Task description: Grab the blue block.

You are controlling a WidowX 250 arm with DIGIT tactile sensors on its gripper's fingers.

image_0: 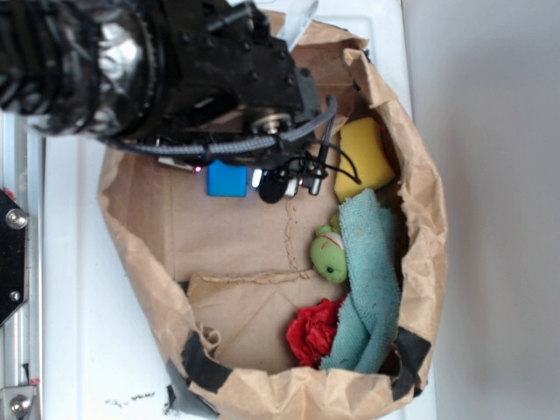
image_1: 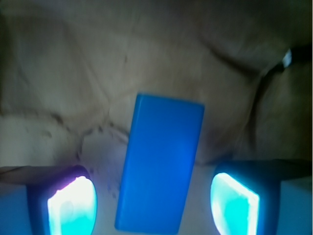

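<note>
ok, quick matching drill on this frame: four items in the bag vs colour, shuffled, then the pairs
Items:
1. block
2. sponge
3. towel
4. crumpled cloth

Colours:
A. red
B. teal-green
C. bright blue
D. yellow

Pairs: 1-C, 2-D, 3-B, 4-A

All four lie inside the paper bag. In the wrist view the block sits between the open fingers, not yet gripped.

Block (image_1: 161, 166) flat on bag (image_0: 262, 254) floor between gripper (image_1: 154, 200) fingers — sponge (image_0: 363, 157), towel (image_0: 372, 280) right.
</note>
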